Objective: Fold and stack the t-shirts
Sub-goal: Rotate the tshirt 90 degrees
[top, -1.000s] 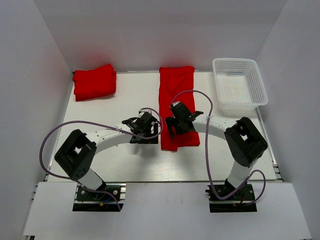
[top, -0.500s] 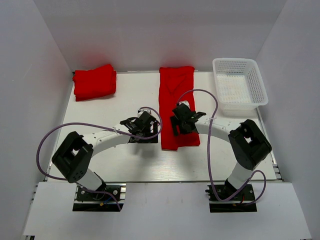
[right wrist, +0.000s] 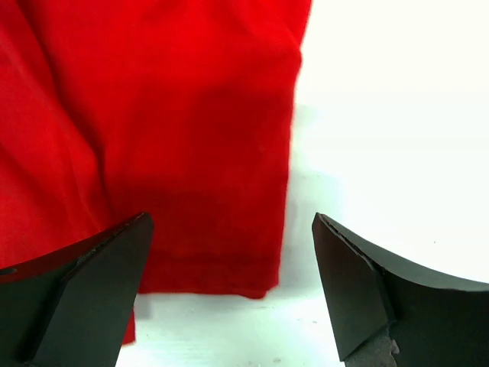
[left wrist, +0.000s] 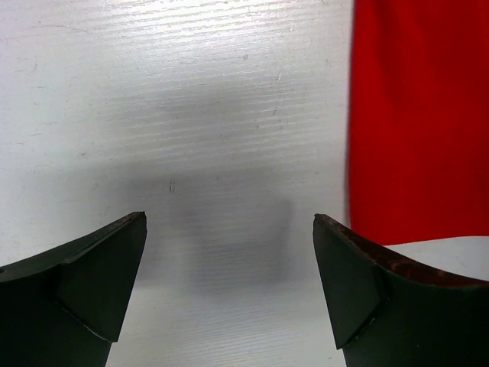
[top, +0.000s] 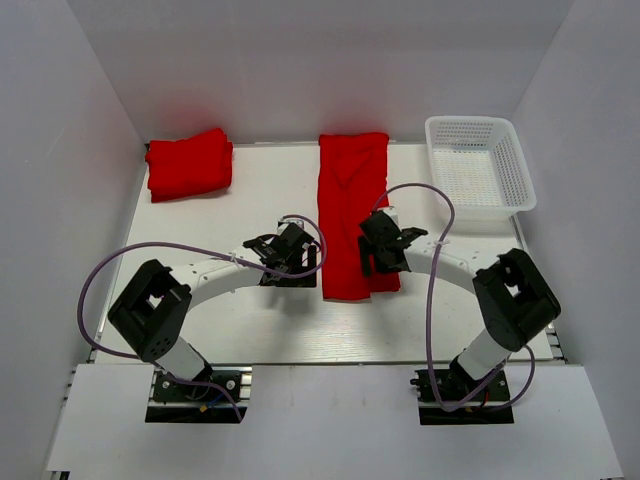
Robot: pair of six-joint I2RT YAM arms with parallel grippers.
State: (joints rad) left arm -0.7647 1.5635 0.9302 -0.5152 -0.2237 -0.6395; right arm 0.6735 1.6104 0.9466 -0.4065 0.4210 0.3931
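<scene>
Red cloth t-shirt (top: 352,215), folded into a long strip, lies under the right claw (right wrist: 229,222), whose jaws stand wide and empty above its near right corner. Left claw (left wrist: 229,222), equally wide, hovers over white bench (left wrist: 191,115) just left of that strip. Folded red t-shirt bundle (top: 189,163) sits well left of it; white plastic mesh basket (top: 478,172), right.

A white counter (top: 270,330) sits boxed in by plain white walls (top: 300,60) at the back and both sides, under even, soft light.
</scene>
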